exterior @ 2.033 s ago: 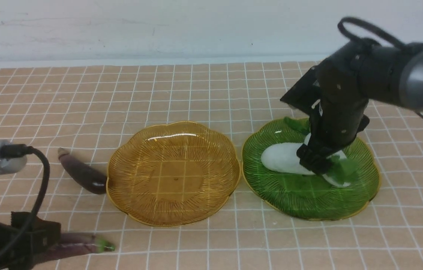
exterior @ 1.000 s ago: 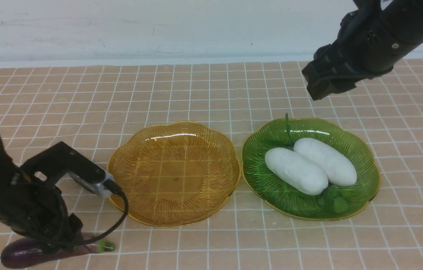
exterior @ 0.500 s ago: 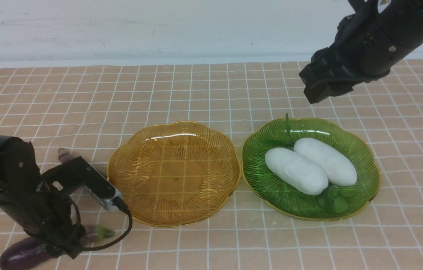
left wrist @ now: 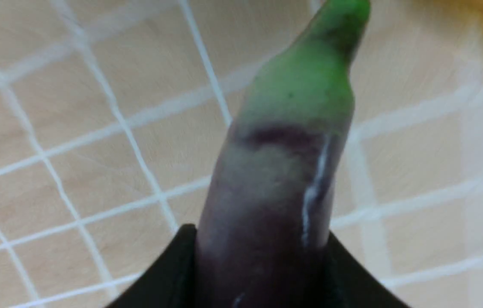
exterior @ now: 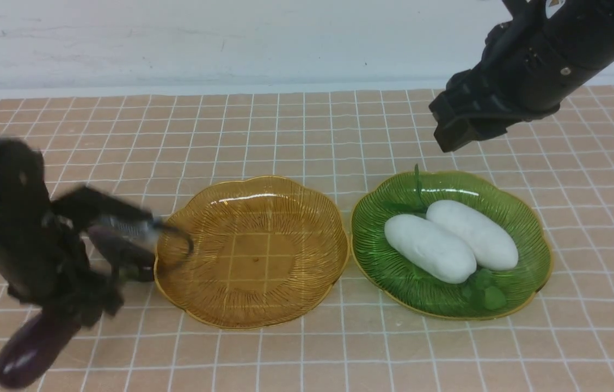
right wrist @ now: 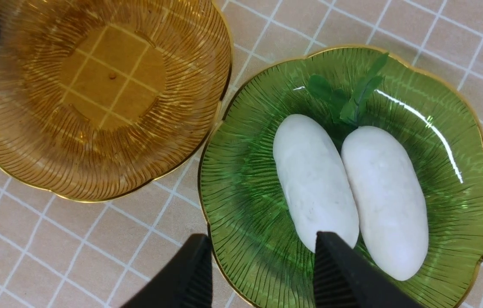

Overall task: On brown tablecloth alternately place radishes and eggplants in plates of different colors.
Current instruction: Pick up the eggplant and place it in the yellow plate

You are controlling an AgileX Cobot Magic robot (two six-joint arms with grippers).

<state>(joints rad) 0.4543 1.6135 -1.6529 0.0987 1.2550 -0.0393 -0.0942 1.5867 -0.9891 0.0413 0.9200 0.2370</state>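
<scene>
Front view: two plates sit side by side on the brown tablecloth (exterior: 307, 125), with two radishes and two eggplants around them. The amber plate (exterior: 252, 313) is bare. The green plate (exterior: 394, 275) carries the near radish (exterior: 429, 247) and the far radish (exterior: 473, 234), touching. The blurred left gripper (exterior: 75, 307) clasps the held eggplant (exterior: 29, 348), which hangs tilted. The second eggplant (exterior: 122, 253) lies just beside the amber plate, half hidden by the arm. The right gripper (exterior: 451, 133) hovers beyond the green plate, its jaws unreadable here. Left wrist view: black fingers (left wrist: 168, 269) pinch the purple body, whose lower end is cut off. Right wrist view: fingers (right wrist: 344, 273) stand apart over the green plate's edge, holding nothing.
</scene>
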